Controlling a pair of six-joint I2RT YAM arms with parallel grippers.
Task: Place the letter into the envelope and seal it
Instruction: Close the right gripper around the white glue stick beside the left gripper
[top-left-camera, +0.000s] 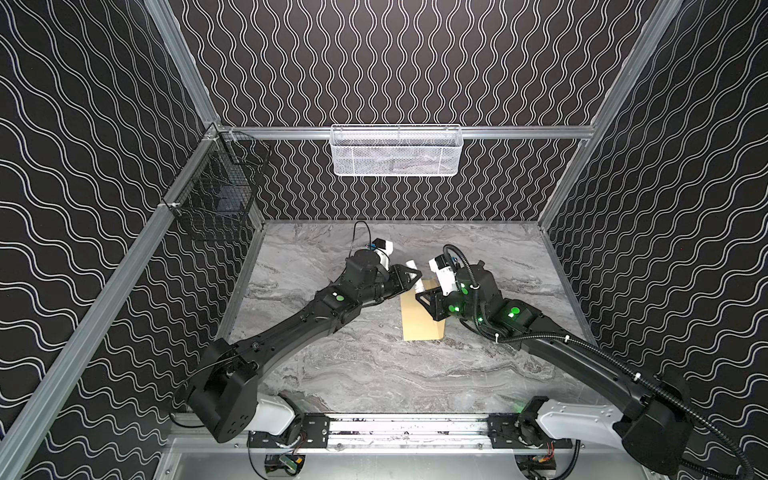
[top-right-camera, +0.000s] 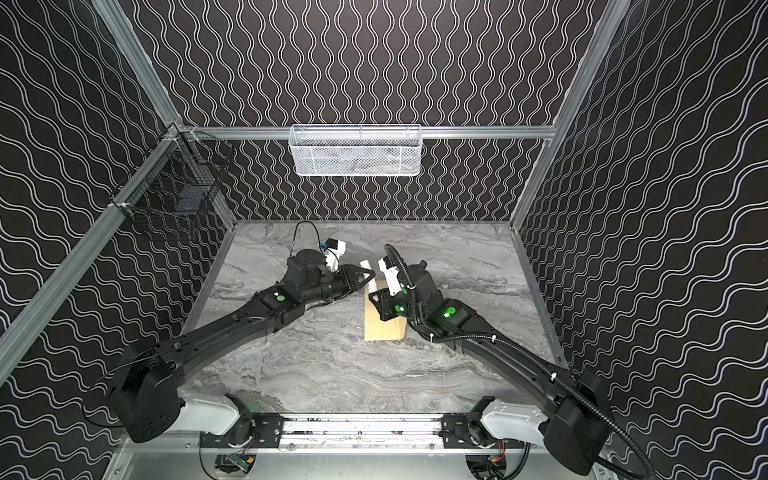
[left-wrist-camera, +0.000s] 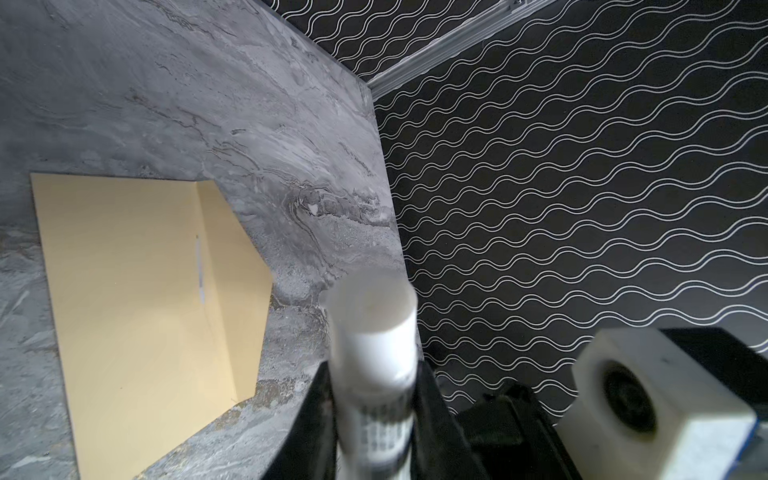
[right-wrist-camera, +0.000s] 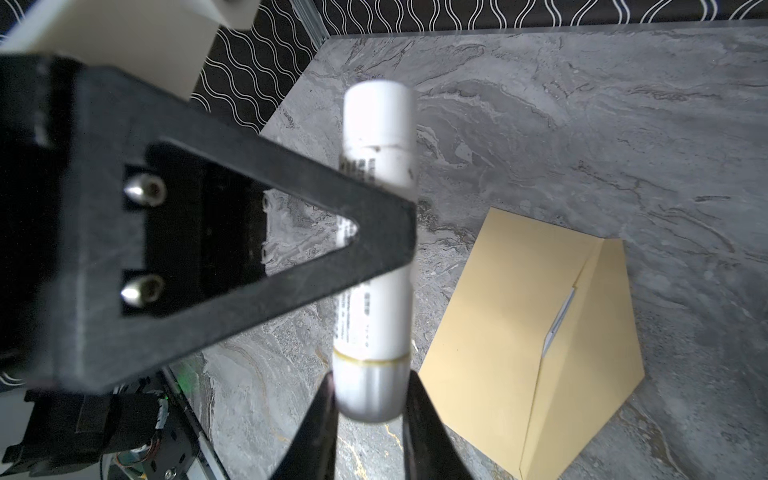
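Envelope (top-left-camera: 419, 326) lies flat near the middle of the grey worktop (top-left-camera: 374, 374), flap open, a thin white edge of the letter (right-wrist-camera: 559, 322) showing at its mouth. Above its far end, the left end effector (left-wrist-camera: 374, 374) clamps a white tube (right-wrist-camera: 376, 124) mid-body; the right end effector (right-wrist-camera: 370, 386) is clenched on the tube's end.

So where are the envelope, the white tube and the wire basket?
envelope (top-left-camera: 419, 324): a top view, bare near half
white tube (right-wrist-camera: 374, 320): right wrist view, printed body
wire basket (top-left-camera: 397, 151): a top view, mesh front
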